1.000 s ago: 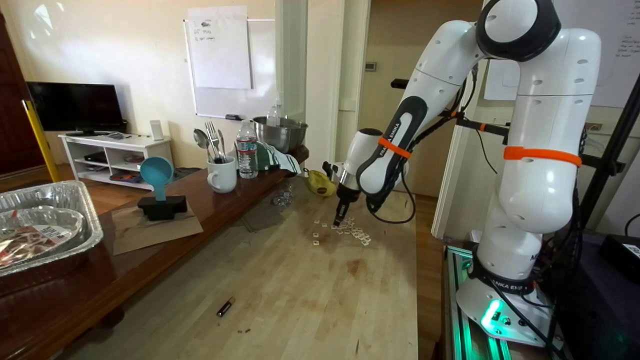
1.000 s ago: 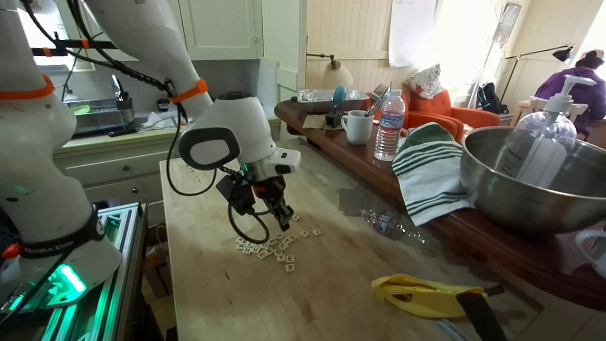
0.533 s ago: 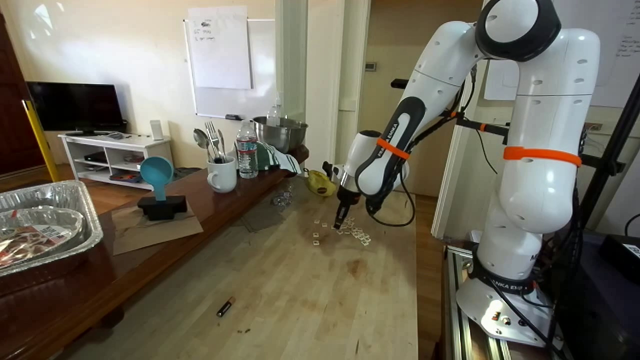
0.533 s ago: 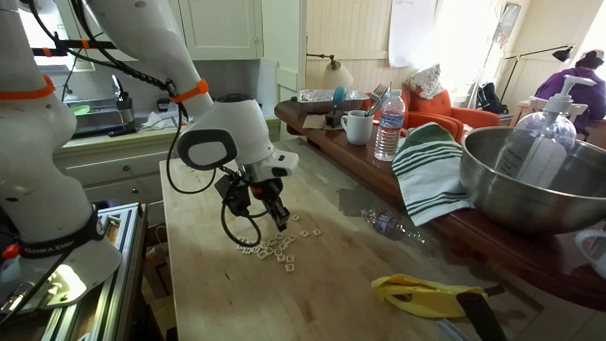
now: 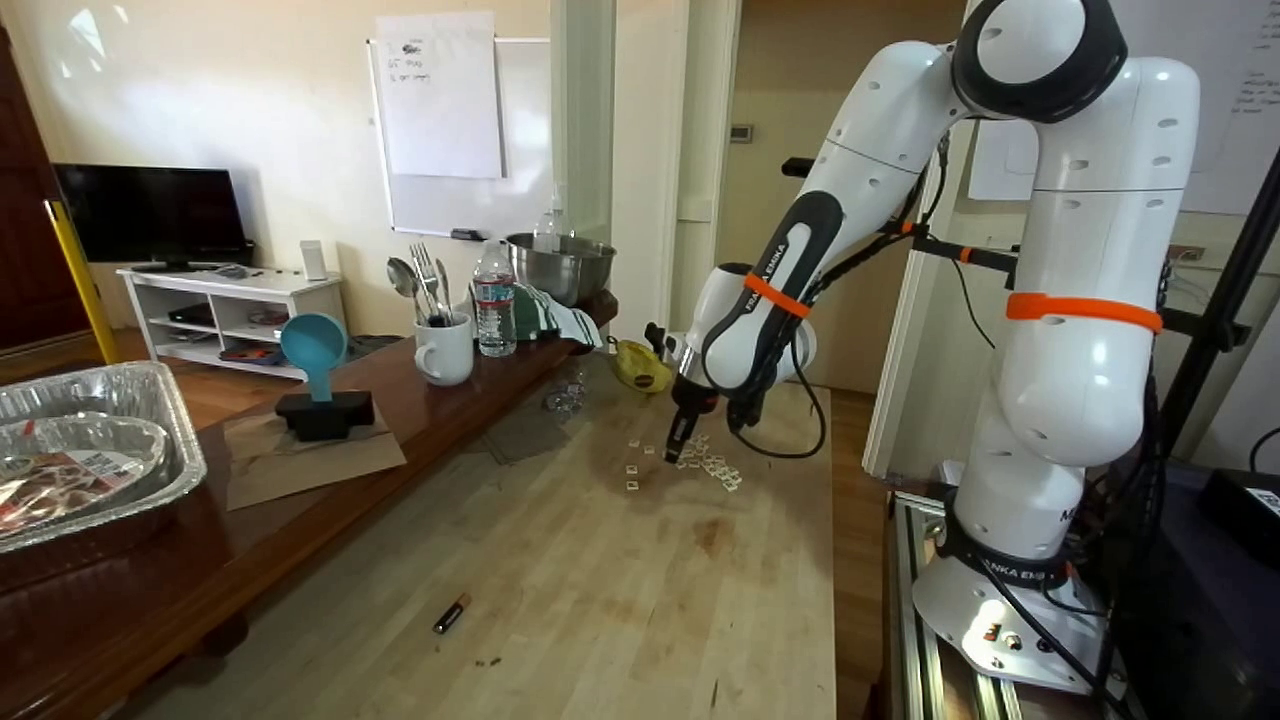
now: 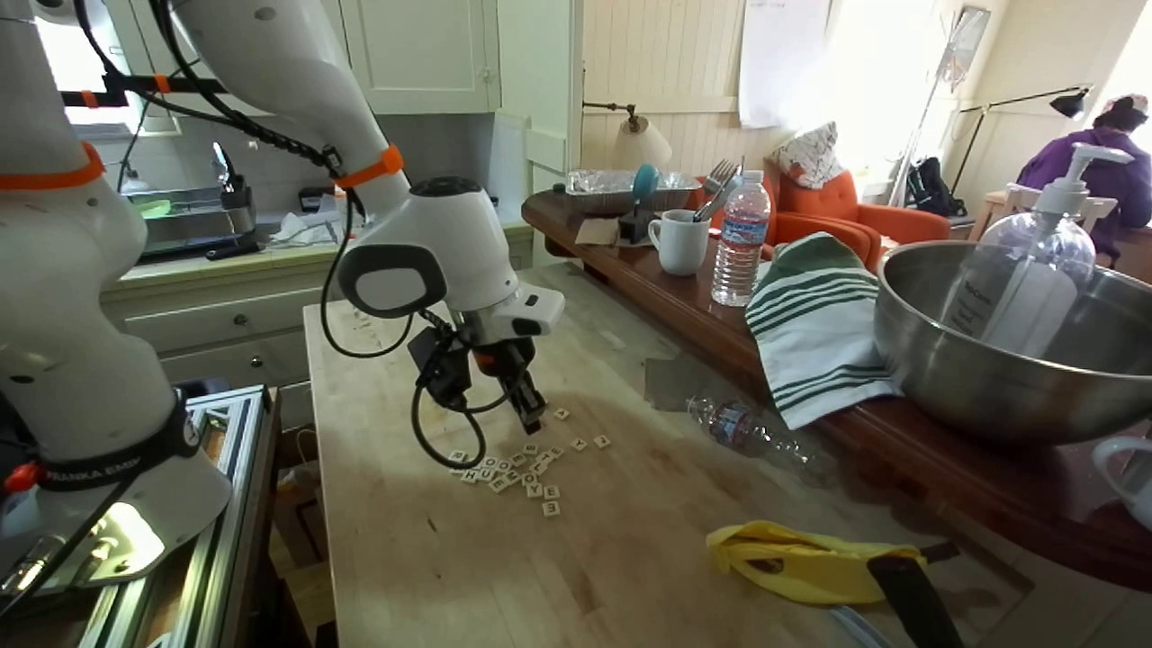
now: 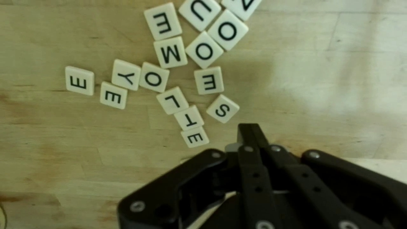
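- The arm (image 5: pixel 1080 250) stands tall on its base (image 5: pixel 1010 620), folds at a high elbow and sends its forearm sloping down, so that the fingers are its lowest point, out over the wooden table (image 5: pixel 600 560). Orange straps (image 5: pixel 1085 311) ring it well above the fingers.
- The gripper (image 6: pixel 532 419) points down in both exterior views, its tips leaning slightly away from the base. Whether the tips touch the table, I cannot tell.
- The fingers (image 7: pixel 251 136) are clenched, side by side. Pale patches show on either side of them in the wrist view, too hidden to name.
- The letter tiles (image 7: pixel 154 77) lie flat near the fingertips, most bunched toward the base. They are cream squares with bold black capitals, turned at all angles, several edge to edge.
- The loose tiles (image 6: pixel 578 444) lie singly on the far side of the fingertips from the base.
- Up and left of the fingertips in the wrist view, L, T and E form a short touching row, the E tile (image 7: pixel 195 136) at its near end.
- The S tile (image 7: pixel 223 108) sits just beside the tips, one corner toward them.
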`<state>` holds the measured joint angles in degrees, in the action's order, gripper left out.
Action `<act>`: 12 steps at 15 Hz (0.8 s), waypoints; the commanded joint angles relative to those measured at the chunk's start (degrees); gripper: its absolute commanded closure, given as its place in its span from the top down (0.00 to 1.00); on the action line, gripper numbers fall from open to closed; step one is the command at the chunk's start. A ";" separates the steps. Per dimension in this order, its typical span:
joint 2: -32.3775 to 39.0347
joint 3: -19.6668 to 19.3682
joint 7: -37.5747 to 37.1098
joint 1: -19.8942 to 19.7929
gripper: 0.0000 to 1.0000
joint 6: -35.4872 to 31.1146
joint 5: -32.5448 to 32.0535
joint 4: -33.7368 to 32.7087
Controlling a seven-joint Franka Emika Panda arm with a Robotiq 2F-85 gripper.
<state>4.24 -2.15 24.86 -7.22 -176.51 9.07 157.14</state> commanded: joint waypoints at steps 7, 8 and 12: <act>-0.53 0.53 5.60 -2.29 0.00 4.81 4.46 -0.03; -0.26 0.03 5.07 -2.24 0.00 4.06 3.52 -0.03; -0.28 -1.82 3.11 -1.73 0.33 2.95 0.73 0.27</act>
<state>4.19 -2.67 29.09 -9.00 -173.05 12.22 157.09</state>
